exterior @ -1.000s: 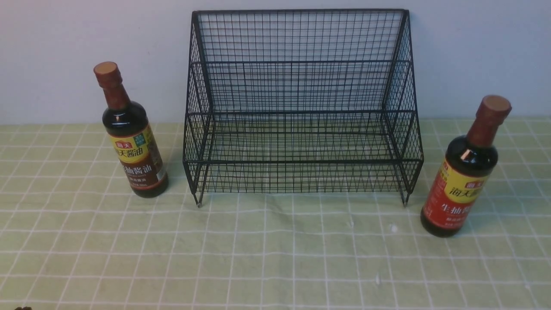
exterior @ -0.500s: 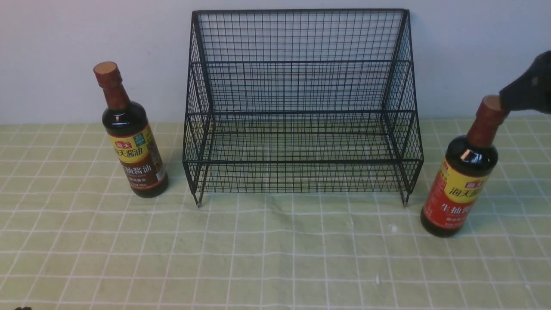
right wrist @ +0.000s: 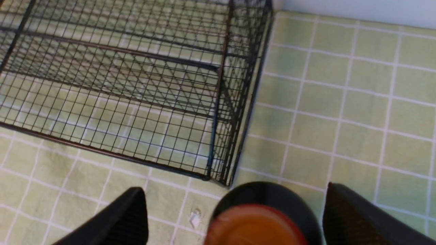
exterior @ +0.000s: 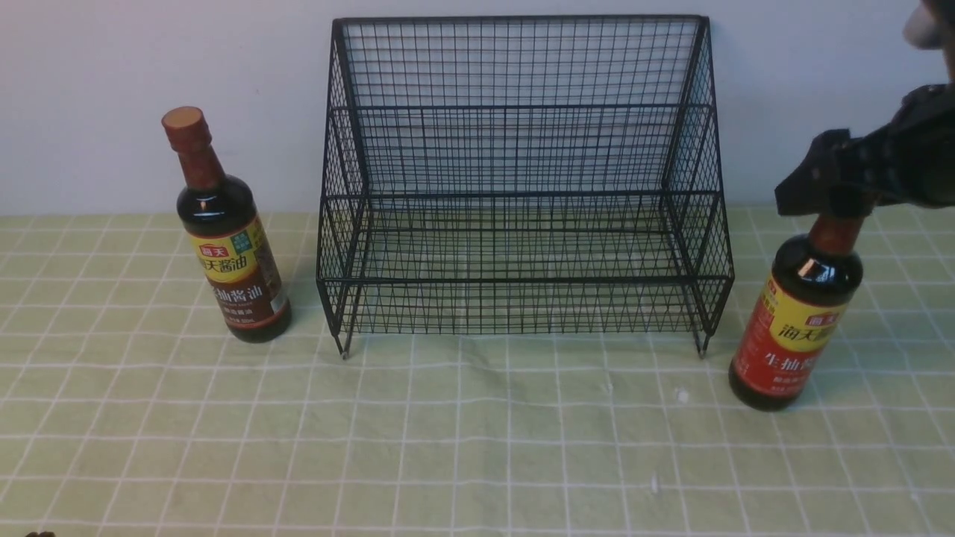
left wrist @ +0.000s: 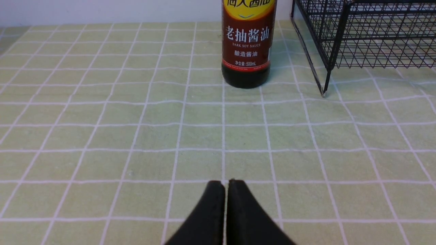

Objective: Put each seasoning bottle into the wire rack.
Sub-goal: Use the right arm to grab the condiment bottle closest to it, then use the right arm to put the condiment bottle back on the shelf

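the right gripper has its fingers spread either side of the red-labelled bottle's cap, likely to take its neck from above. that bottle stands right of the wire rack, the brown-labelled bottle left, each probably within its nearer arm's reach. the left gripper is clenched on nothing.

The kind of place is unclear: only a plain pale wall and a green checked tablecloth show as surroundings.
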### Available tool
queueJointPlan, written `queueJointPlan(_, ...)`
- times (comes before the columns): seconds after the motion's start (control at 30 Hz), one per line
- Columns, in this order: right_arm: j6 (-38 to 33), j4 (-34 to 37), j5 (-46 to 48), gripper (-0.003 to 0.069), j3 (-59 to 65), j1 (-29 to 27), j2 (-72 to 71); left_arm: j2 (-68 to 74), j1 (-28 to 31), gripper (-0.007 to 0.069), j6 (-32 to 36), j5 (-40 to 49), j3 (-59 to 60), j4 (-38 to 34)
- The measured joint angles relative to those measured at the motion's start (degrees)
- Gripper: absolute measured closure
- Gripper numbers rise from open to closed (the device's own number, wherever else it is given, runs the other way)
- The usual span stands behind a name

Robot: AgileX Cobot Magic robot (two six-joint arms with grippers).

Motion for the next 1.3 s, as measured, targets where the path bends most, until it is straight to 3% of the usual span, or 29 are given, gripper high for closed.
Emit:
queueJointPlan(0.2, 4.65, -5.83, -0.06, 0.0141, 0.0, 0.16, 0.55, 0.0, 0.0, 0.0631, 0.0, 0.0, 0.0, 0.0)
queueJointPlan(0.3, 5.96, -7.22, -0.06, 0.0279, -0.03, 0.16, 0.61, 0.0, 0.0, 0.0631, 0.0, 0.0, 0.0, 0.0)
queueJointPlan(0.33, 6.01, -7.22, -0.06, 0.0279, -0.03, 0.16, 0.61, 0.0, 0.0, 0.0631, 0.0, 0.0, 0.0, 0.0)
queueJointPlan(0.37, 5.98, -7.09, -0.06, 0.0358, -0.03, 0.16, 0.61, 0.0, 0.0, 0.0631, 0.0, 0.0, 0.0, 0.0)
queueJointPlan(0.4, 5.64, -7.2, -0.14, 0.0387, -0.03, 0.16, 0.61, 0.0, 0.0, 0.0631, 0.0, 0.0, 0.0, 0.0)
queueJointPlan(0.8, 3.22, -6.51, 5.07, 0.0379, -2.05, 0.16, -3.07, 0.0, 0.0, 0.0631, 0.0, 0.0, 0.0, 0.0)
queueJointPlan(1.03, 2.96, -5.89, 10.11, 0.0379, -14.66, 0.16, -7.78, 0.0, 0.0, 0.0631, 0.0, 0.0, 0.0, 0.0)
queueJointPlan(1.3, -1.22, 1.98, 7.97, 0.0379, -24.35, 1.94, -4.8, 0.0, 0.0, 0.0631, 0.0, 0.0, 0.0, 0.0)
